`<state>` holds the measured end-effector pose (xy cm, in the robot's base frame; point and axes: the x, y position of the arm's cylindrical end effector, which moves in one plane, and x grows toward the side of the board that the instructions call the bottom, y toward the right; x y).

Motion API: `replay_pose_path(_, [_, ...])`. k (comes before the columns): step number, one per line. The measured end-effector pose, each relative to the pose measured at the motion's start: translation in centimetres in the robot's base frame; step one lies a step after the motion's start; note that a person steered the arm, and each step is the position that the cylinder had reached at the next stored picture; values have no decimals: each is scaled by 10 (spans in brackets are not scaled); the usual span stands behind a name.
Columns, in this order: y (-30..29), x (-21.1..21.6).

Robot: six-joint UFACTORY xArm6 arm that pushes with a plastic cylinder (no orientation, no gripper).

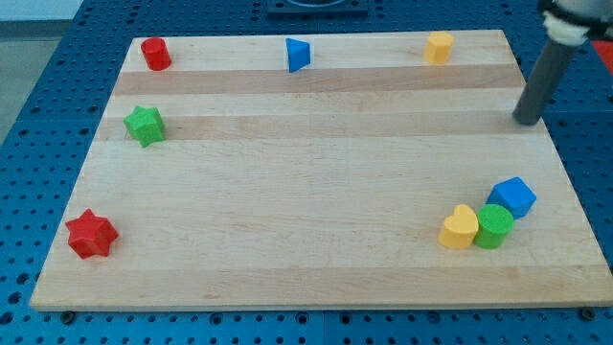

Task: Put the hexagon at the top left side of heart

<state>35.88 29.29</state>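
Tip at 3 o'clock edge of desk, touching nothing.
Risk: yellow hexagon overshoots into yellow heart, nudging green cylinder; tool is a bare rod, nothing to open/close.

A pale wooden board lies on a blue perforated table; soft, even light.

The board was pale, smooth, matt wood with visible grain; left of my tip, blocks looked like matt plastic.
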Motion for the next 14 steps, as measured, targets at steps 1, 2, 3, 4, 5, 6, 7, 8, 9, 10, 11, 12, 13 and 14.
replay_pose_path(1, [28, -69])
replay_pose_path(2, [24, -138])
replay_pose_path(3, [-31, -155])
replay_pose_path(4, [-92, -131])
replay_pose_path(5, [-122, -92])
replay_pose_path(6, [-120, -99])
replay_pose_path(7, [-132, -129])
replay_pose_path(8, [-152, -102])
replay_pose_path(9, [-152, -28])
replay_pose_path(10, [-152, 43])
replay_pose_path(11, [-149, 69])
replay_pose_path(12, [-118, 24])
replay_pose_path(13, [-117, -27])
replay_pose_path(14, [-160, -42])
